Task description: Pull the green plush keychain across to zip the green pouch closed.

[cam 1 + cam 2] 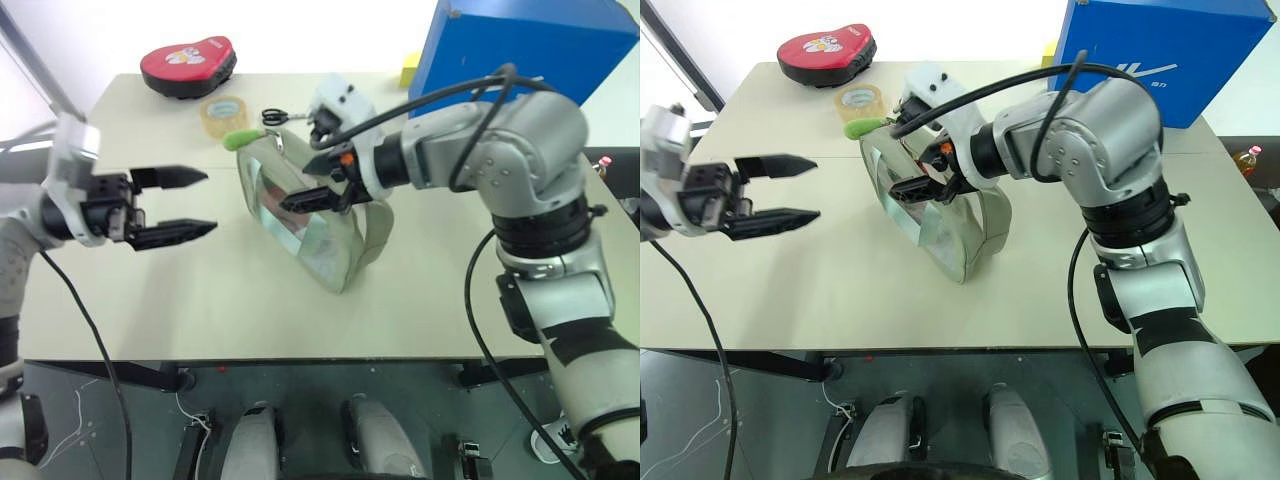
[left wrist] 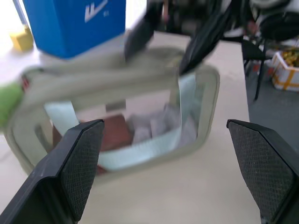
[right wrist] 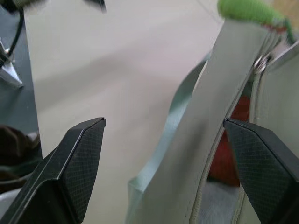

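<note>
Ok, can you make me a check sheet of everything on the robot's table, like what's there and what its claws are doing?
Surface: beige table, bare in front of the pouch.
Job's things: green pouch stands upright mid-table, red and white contents behind its clear window; green plush keychain sticks out at its far end.
Clutter: red heart-shaped case, tape roll, scissors, small yellow block.
Grippers: left claw open, in the air to the left of the pouch, holding nothing; right claw open, over the pouch top, gripping nothing.
Cables: black cables loop over the right arm; another hangs from the left.
Surroundings: blue box at the table's far right corner.
</note>
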Motion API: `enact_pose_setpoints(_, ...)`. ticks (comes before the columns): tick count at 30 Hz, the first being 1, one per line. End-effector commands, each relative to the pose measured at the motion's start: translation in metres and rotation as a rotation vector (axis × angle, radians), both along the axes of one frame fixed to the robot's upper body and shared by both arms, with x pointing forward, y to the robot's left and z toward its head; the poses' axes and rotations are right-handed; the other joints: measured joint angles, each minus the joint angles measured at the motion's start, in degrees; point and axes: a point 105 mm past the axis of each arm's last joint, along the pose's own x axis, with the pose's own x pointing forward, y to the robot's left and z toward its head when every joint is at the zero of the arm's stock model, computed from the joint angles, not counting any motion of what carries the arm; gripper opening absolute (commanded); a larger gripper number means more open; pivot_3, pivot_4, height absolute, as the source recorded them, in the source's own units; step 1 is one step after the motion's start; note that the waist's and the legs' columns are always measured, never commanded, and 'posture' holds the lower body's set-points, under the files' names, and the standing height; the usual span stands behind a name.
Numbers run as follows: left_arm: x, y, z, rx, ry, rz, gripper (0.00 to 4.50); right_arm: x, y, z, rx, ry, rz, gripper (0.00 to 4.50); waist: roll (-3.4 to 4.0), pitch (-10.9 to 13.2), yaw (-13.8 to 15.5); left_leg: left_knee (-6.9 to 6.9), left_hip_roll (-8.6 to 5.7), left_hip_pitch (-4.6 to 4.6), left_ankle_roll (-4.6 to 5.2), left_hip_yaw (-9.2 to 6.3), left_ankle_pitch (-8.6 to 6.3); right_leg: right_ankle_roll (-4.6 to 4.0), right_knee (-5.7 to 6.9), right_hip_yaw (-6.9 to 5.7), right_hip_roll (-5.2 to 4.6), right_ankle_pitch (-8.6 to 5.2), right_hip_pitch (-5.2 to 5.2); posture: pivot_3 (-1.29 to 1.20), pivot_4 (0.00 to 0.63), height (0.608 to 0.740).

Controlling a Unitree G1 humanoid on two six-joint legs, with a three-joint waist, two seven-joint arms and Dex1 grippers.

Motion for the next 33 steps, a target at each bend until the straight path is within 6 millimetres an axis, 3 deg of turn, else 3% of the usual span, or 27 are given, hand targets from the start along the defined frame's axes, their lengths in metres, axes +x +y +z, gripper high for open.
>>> enact_pose_setpoints(1,-0.009,0.006,0.028,-0.071,-0.073,0.003,4.47,0.004,0.008,0.011,-0.024,-0.048,-0.009,4.17,0.0,0.0,-0.25,0.0,0.0,-0.01,0.0,-0.02,0.0,0.0,0.02,0.01,0.02,0.0,-0.02,0.0,0.15,0.737)
enact_pose_setpoints(6,-0.012,0.004,0.024,-0.087,-0.066,0.009,4.47,0.008,0.021,0.012,-0.034,-0.046,-0.006,4.17,0.0,0.0,-1.32,-0.04,0.02,0.0,0.0,-0.15,0.0,0.0,0.06,0.0,0.01,0.0,-0.05,0.0,0.15,0.737)
enact_pose_setpoints(8,-0.012,0.004,0.021,-0.082,-0.064,0.015,4.5,0.009,0.023,0.012,-0.038,-0.049,-0.002,3.66,0.0,0.0,-1.37,-0.05,0.02,0.0,0.0,-0.16,0.0,0.0,0.06,0.0,0.0,0.0,-0.05,0.0,0.15,0.737)
enact_pose_setpoints(9,-0.012,0.004,0.019,-0.081,-0.062,0.018,4.5,0.008,0.025,0.012,-0.037,-0.049,0.003,3.37,0.0,0.0,-1.41,-0.05,0.02,-0.01,0.0,-0.16,0.0,0.0,0.06,0.0,-0.01,0.0,-0.05,0.0,0.15,0.737)
enact_pose_setpoints(15,-0.011,0.004,0.01,-0.065,-0.043,0.039,4.5,0.009,0.026,0.006,-0.047,-0.049,0.011,0.28,0.0,0.0,-1.43,-0.06,0.02,0.0,-0.01,-0.16,0.0,0.0,0.06,0.0,-0.02,0.0,-0.06,0.0,0.15,0.737)
enact_pose_setpoints(16,-0.011,0.004,0.008,-0.064,-0.039,0.042,4.5,0.01,0.024,0.006,-0.045,-0.052,0.007,0.05,0.0,0.0,-1.42,-0.06,0.02,0.0,-0.01,-0.16,0.0,0.0,0.06,0.0,-0.01,0.0,-0.06,0.0,0.15,0.737)
enact_pose_setpoints(20,-0.011,0.005,-0.001,-0.047,-0.014,0.055,4.5,0.015,0.007,0.013,-0.054,-0.165,0.042,0.05,0.0,0.0,-1.4,-0.06,0.02,0.0,0.0,-0.16,0.0,0.0,0.05,0.0,-0.02,0.0,-0.06,0.0,0.15,0.737)
enact_pose_setpoints(24,-0.012,0.004,-0.016,0.012,0.012,0.062,4.5,0.001,-0.019,0.024,-0.101,-0.356,0.241,0.05,0.0,0.01,-1.13,-0.07,-0.03,-0.07,0.0,-0.17,0.0,0.01,-0.06,-0.02,-0.05,0.0,-0.04,0.0,0.15,0.737)
enact_pose_setpoints(29,-0.015,0.001,-0.024,0.026,0.029,0.054,4.5,-0.024,-0.041,0.012,-0.185,-0.444,0.487,0.05,-0.01,0.02,-1.43,-0.11,0.02,-0.06,0.02,-0.18,-0.01,0.02,-0.09,-0.02,0.0,0.0,-0.05,0.0,0.15,0.737)
enact_pose_setpoints(33,-0.018,-0.005,-0.028,0.034,0.039,0.042,4.5,-0.029,-0.044,0.005,-0.219,-0.477,0.556,0.05,-0.01,0.02,-1.37,-0.16,0.03,0.04,0.02,-0.17,-0.01,0.02,0.01,0.0,0.0,0.0,-0.04,0.0,0.15,0.737)
